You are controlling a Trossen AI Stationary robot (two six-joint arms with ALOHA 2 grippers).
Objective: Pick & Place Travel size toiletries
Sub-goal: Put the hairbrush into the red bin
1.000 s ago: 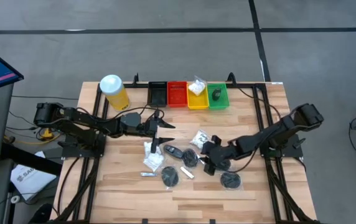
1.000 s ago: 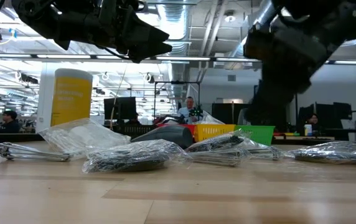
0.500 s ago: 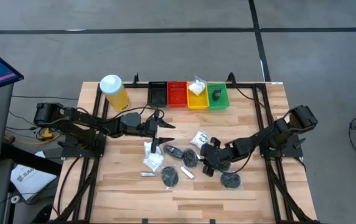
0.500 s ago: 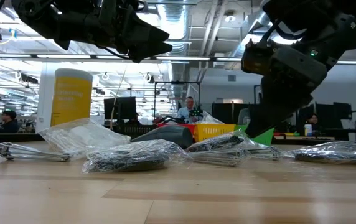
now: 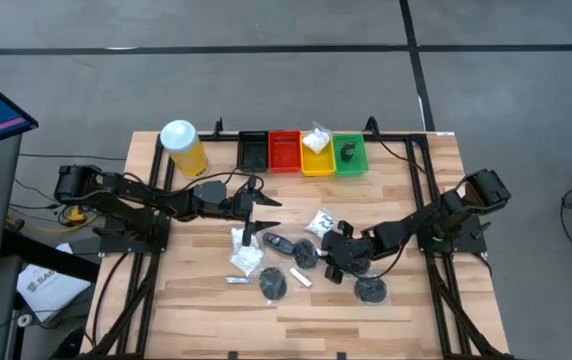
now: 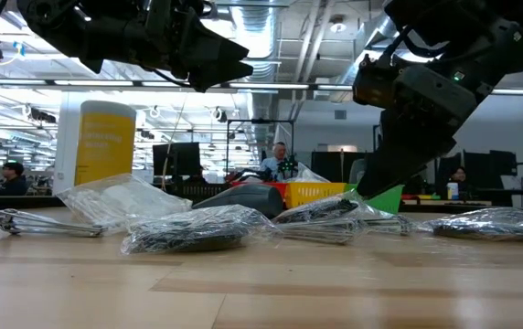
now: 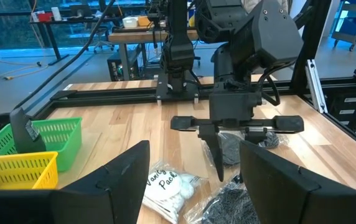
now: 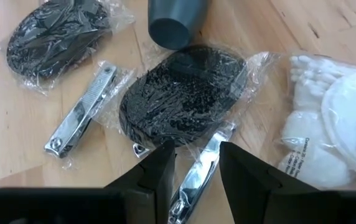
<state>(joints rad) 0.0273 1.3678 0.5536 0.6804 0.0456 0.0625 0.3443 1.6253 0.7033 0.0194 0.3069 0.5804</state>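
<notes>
Wrapped toiletries lie flat mid-table: black discs [image 5: 306, 252] [image 5: 274, 284] [image 5: 370, 290], a black oval case [image 5: 278, 243], white sachets [image 5: 244, 250] [image 5: 321, 222] and thin silver pieces [image 5: 301, 278] [image 5: 236, 281]. My right gripper [image 5: 334, 256] slants down over them, open. In its wrist view its fingers [image 8: 159, 177] stand on either side of a wrapped silver piece [image 8: 198, 163] that sticks out from under a black disc [image 8: 181, 96]; I cannot tell whether they touch it. My left gripper [image 5: 256, 208] hovers open and level above the left sachet, holding nothing.
Black [image 5: 253, 150], red [image 5: 284, 152], yellow [image 5: 317, 160] and green [image 5: 350, 158] trays line the far edge; a sachet sits in the yellow one, a dark item in the green. A yellow canister [image 5: 184, 148] stands at the far left. Bare wood lies along the near edge.
My right gripper has dipped slightly toward the wrapped items, then held still. Its finger gap is unchanged. The left arm and all the toiletries have stayed where they were.
</notes>
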